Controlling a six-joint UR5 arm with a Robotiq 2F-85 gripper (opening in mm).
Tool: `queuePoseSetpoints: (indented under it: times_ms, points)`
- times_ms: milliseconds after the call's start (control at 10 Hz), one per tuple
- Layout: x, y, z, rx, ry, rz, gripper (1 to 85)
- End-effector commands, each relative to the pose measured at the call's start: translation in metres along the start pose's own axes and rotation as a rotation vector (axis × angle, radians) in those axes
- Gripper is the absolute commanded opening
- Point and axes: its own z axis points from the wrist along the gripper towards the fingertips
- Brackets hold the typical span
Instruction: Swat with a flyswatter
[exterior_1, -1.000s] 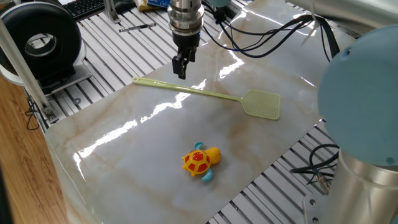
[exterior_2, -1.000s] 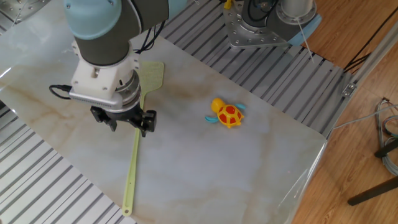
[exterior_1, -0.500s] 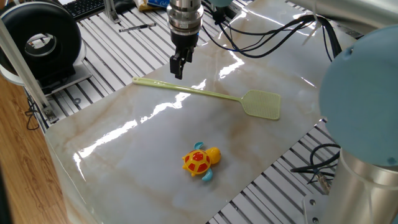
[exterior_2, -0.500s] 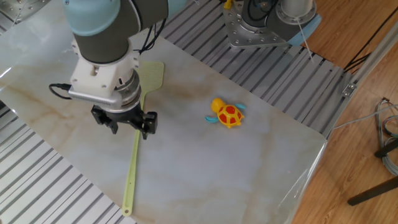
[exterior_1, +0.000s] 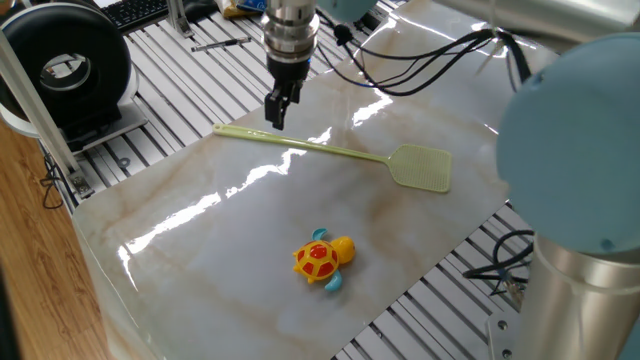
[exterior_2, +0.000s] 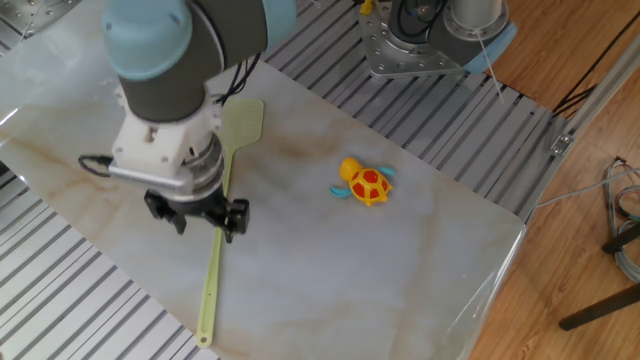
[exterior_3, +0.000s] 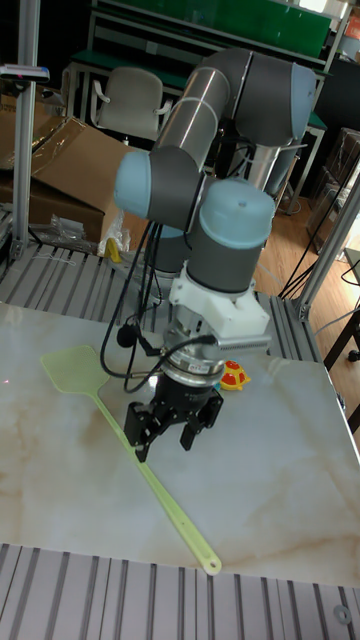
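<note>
One fixed view shows the marble table (exterior_1: 200, 250) with my arm reaching in from the right. Over the last second my wrist has travelled along the flyswatter's handle, away from the mesh head and toward the free handle end. The shift is small but consistent in both fixed views.

The flyswatter (exterior_1: 330, 152) has not moved. It lies flat on the table, its handle running from the far left end to the mesh head on the right in this view. The toy turtle (exterior_1: 322, 260) also holds its position, well apart from the flyswatter and nearer the front edge of the table.

My gripper (exterior_3: 172, 430) hangs above the handle, roughly over its middle portion in the tall fixed view. My fingers are spread and hold nothing; the handle is not between them yet, and a clear gap to the table remains.

Judgement: the task is in the approach step. The sideways move appears to select a grasp point further down the handle, which would give more swing length. Descent and closure on the handle are not yet done. The handle is thin and lies flat, so fingertip alignment across it will need care.
</note>
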Motion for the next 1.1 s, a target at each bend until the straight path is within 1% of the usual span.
queuePoseSetpoints:
  times_ms: [0, 100, 200, 300, 400, 500, 600, 700, 800, 900, 1000]
  points:
    - [-0.020, 0.000, 0.026, -0.006, -0.024, 0.001, 69.7]
    - [-0.017, 0.000, 0.019, -0.006, -0.018, -0.002, 69.7]
    - [-0.013, -0.002, 0.019, 0.001, -0.004, -0.003, 69.3]
    - [-0.009, -0.007, 0.019, 0.019, 0.010, -0.007, 69.3]
    - [-0.009, -0.007, 0.019, 0.023, 0.010, -0.003, 69.0]
    - [-0.015, -0.007, 0.029, 0.019, 0.000, -0.001, 68.7]
    - [-0.020, -0.002, 0.042, 0.005, -0.009, 0.007, 68.7]
    - [-0.019, 0.002, 0.049, -0.001, -0.014, 0.014, 68.3]
    - [-0.020, 0.004, 0.054, 0.005, -0.016, 0.015, 68.3]
    - [-0.021, 0.006, 0.053, 0.006, -0.014, 0.019, 68.0]
    - [-0.023, 0.006, 0.048, 0.008, -0.016, 0.018, 68.0]
